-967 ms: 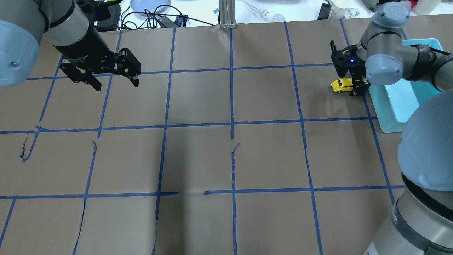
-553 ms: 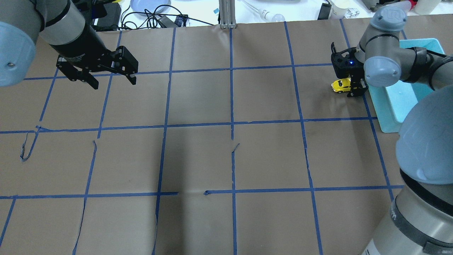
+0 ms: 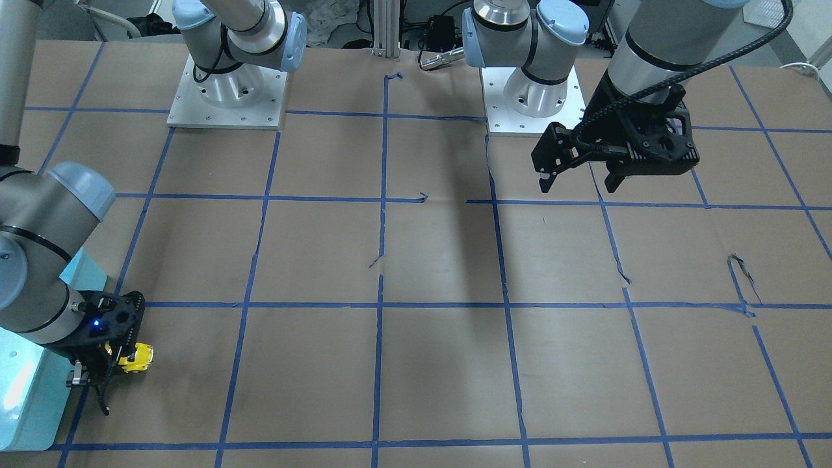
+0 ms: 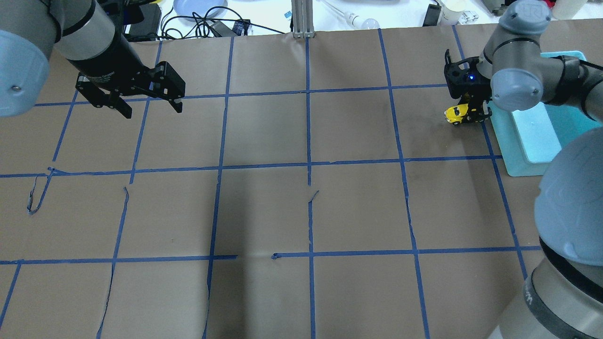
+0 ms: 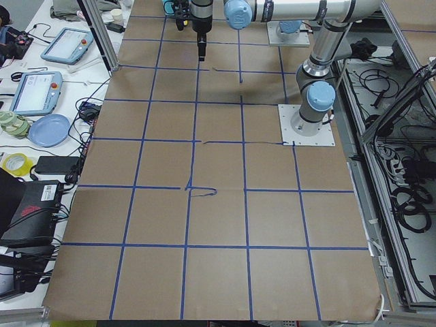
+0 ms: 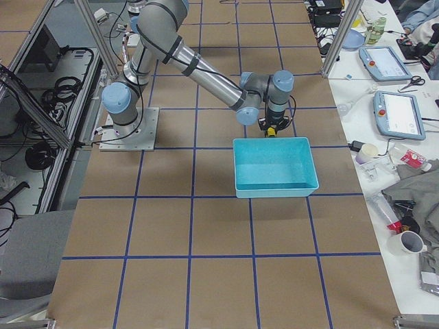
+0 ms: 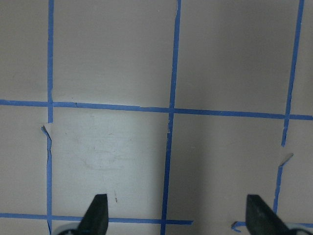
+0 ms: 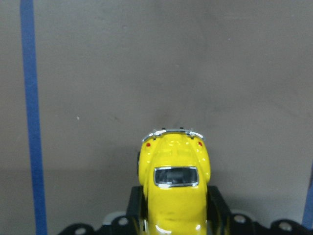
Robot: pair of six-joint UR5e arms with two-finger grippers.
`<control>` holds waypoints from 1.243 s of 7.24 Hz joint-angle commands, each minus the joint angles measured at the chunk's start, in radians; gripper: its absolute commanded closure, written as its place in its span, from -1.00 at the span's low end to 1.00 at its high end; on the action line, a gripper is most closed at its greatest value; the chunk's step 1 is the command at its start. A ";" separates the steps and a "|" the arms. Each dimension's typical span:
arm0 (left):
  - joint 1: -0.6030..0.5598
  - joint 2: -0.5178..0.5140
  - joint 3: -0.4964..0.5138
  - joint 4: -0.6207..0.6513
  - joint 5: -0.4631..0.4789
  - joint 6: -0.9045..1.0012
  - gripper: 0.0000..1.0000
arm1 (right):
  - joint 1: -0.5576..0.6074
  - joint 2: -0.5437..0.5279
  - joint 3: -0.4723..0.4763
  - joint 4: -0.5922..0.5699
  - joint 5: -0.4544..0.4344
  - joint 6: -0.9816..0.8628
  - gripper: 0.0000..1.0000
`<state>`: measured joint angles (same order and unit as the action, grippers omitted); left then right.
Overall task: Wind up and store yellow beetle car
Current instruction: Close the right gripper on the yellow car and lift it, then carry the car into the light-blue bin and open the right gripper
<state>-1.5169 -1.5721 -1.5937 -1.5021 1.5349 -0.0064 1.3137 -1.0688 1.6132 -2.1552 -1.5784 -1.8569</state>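
The yellow beetle car [image 4: 455, 115] is at the table's far right, beside the teal bin [image 4: 522, 141]. My right gripper [image 4: 472, 114] is shut on its middle. The car looks slightly tilted, its free end pointing away from the bin. In the right wrist view the car [image 8: 174, 183] sits between the finger pads [image 8: 215, 205] over brown paper. It also shows in the front-facing view [image 3: 138, 359], held by the right gripper [image 3: 107, 367]. My left gripper [image 4: 153, 111] hangs open and empty above the far left of the table; the left wrist view shows its two fingertips [image 7: 98, 213] spread wide.
The teal bin [image 6: 274, 184] looks empty and lies just right of the car. The table is brown paper with a blue tape grid [image 4: 308, 165]. Cables, a blue plate [image 4: 198, 7] and other clutter lie beyond the far edge.
My right gripper has shifted slightly toward the bin with the car, and the car now looks tilted. The left gripper has hardly moved.
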 commanded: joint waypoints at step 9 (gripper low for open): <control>-0.002 0.000 -0.005 0.003 0.065 0.002 -1.00 | -0.323 0.092 -0.191 0.141 0.046 -0.200 0.58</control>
<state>-1.5187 -1.5708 -1.5981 -1.4982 1.5988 -0.0035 0.9997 -0.9979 1.4257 -2.0029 -1.5396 -2.0106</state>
